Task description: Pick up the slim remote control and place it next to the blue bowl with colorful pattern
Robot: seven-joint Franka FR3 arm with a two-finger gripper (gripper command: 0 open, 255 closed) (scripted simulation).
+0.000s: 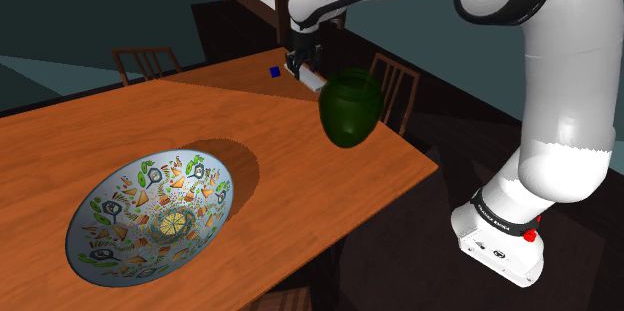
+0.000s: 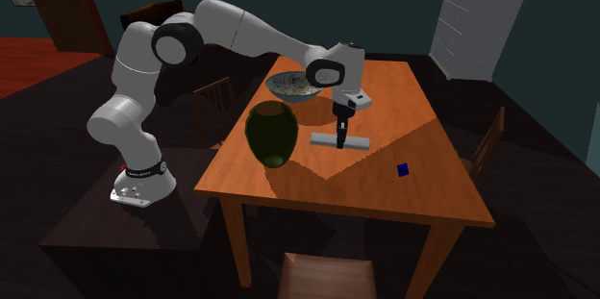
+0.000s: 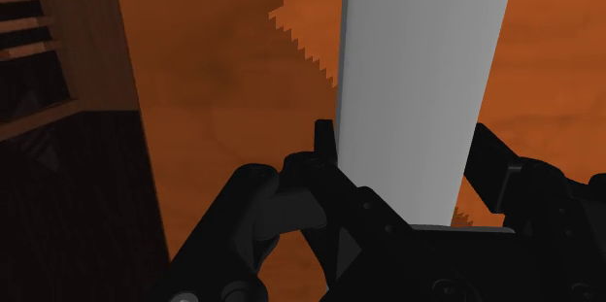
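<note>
Grey remote (image 3: 418, 77) clasped by hand (image 3: 400, 140) on tbl (image 1: 300, 159), patterned bowl (image 1: 110, 209) apart.

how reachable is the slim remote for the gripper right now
Likely yes: the gripper is down at the grey remote, and the green vase stands off to one side, clear of it.

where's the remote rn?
Second exterior view: the remote lies on the table, clasped by the gripper, between the vase on that view's left and the cube on its right.
</note>
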